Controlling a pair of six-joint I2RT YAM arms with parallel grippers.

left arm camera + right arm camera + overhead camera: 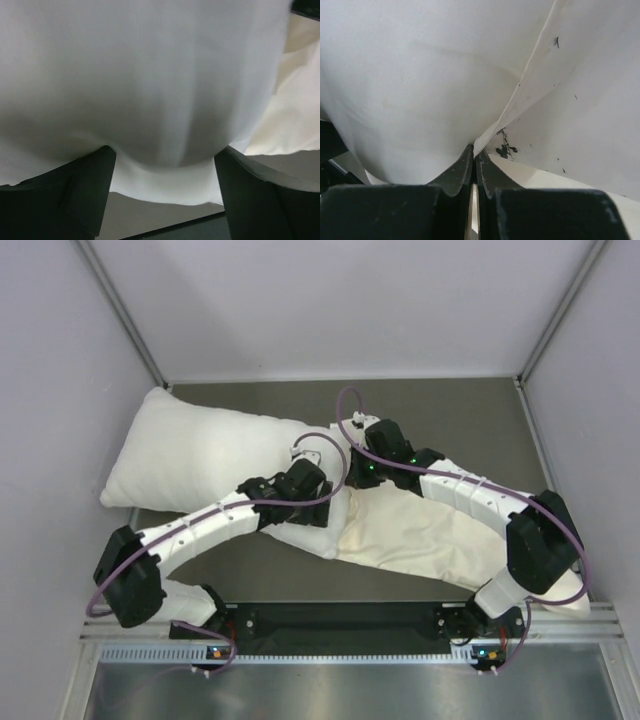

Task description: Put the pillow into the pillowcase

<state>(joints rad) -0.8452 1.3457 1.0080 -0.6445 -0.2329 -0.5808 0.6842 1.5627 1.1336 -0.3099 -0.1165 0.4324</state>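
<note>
You have the pillow [200, 455] lying on the table [440, 410] at the back left, slanting toward the middle. The pillowcase [420, 535] lies in front and to the right of it, reaching the near right edge. Their ends meet mid-table, where the left gripper [165, 155] straddles the pillow's end and the right gripper [474, 150] sits at the pillowcase's edge.

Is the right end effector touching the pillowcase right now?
Touching. The right wrist view shows the right end effector shut, with the hem of the pillowcase pinched between its tips.
</note>
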